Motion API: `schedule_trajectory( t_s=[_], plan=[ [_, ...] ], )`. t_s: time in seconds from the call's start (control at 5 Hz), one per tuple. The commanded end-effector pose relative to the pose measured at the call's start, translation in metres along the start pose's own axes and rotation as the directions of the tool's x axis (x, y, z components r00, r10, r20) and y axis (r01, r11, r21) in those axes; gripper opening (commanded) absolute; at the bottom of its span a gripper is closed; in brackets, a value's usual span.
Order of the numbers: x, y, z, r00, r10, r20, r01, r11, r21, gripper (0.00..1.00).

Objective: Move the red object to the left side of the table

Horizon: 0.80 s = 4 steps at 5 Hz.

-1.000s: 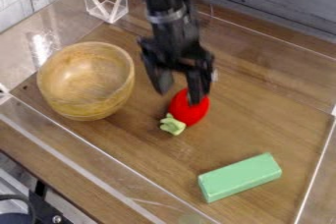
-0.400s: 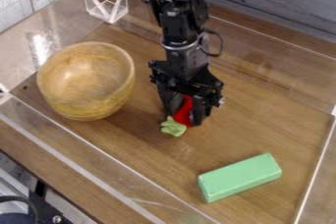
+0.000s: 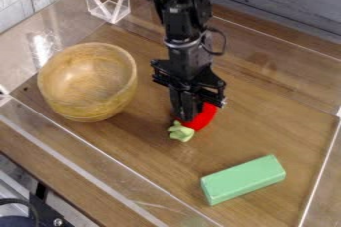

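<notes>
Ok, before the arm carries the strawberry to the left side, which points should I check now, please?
1. Jaws shut on the strawberry: ok, the gripper is clamped around its red body.
2. Gripper pointing straight down: ok.
3. Strawberry lifted off the table: cannot tell, its leafy cap looks at table level.
4. Way to the left: not ok, the wooden bowl stands on that side, so the arm must likely go over or around it.
5. Green block: ok, it lies apart, nearer the camera, off the way.
6. Grip firmness: cannot tell.
</notes>
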<state>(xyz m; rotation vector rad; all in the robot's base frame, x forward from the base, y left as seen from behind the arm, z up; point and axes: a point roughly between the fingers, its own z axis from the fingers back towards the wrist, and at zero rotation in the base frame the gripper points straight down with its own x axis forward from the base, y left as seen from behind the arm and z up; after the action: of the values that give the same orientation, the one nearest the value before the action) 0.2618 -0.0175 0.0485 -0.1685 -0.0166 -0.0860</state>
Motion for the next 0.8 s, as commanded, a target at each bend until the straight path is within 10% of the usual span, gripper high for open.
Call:
schedule_trajectory(
  t_s=[0.0,0.6],
  plan=[
    [0.011,0.002,0.034,0.997,-0.006,0.081,0.005,1.000,0.002,0.00],
    [0.010,0.056,0.107,0.987,0.051,0.150,-0.046,0.998,-0.031,0.00]
  ],
)
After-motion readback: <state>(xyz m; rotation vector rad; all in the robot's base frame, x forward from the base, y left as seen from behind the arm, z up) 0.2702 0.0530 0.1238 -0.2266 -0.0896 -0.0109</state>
